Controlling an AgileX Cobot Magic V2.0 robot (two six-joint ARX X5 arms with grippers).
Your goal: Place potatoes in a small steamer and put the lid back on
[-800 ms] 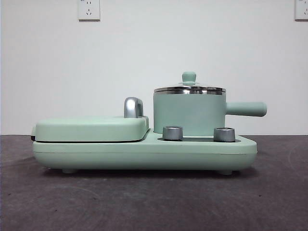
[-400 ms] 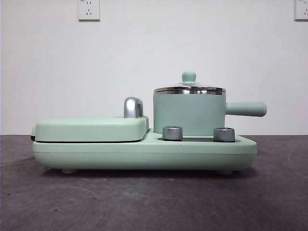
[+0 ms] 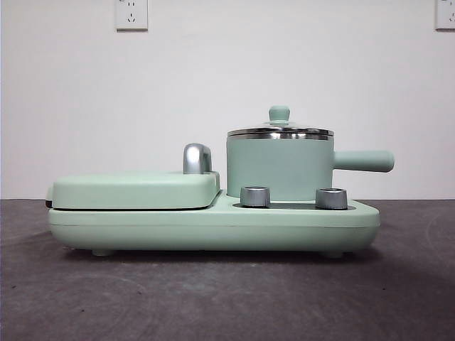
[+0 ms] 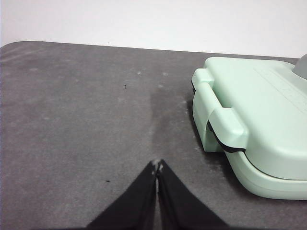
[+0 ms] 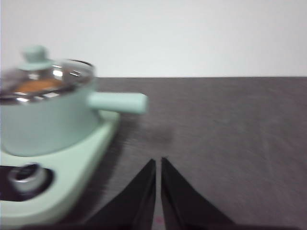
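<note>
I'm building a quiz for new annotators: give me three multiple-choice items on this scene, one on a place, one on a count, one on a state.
1. Where is the round clear glass lid with the mint knob?
A. on the mint-green cylindrical steamer pot
B. on the table
C. in a gripper

2. How many steel dials face the front on the mint cooker base?
A. one
B. two
C. four

3. How do the right gripper and left gripper stand?
A. both shut, empty
B. both wide open
C. one holds the lid

Answers: 1 A, its steel rim sits on the pot. 2 B, two show below the pot. 3 A, each pair of jaws meets over bare table.
</note>
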